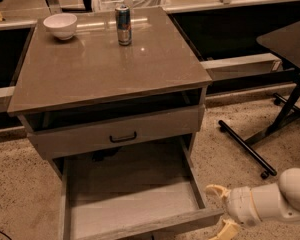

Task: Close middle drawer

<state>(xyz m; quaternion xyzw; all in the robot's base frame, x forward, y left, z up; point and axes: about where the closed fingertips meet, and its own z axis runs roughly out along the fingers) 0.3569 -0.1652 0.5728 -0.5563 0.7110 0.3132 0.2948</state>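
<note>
Bowl [60, 25] left of can [123, 25], both at bench [100, 69] rear. Below, middle drawer [130, 201] pulled out; gripper [221, 211] beside its front-right corner.

Smooth plastic claw [216, 211] low right, matt weathered-wood middle drawer [130, 201], glossy tabletop [100, 64]

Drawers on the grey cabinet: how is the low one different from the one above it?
The middle drawer is pulled far out, showing its pale floor; the upper drawer is nearly pushed in. The upper drawer's black handle shows; the middle drawer's handle is hidden. The open claw sits beside the middle drawer's right front corner, away from the upper drawer. Both are grey wood.
</note>
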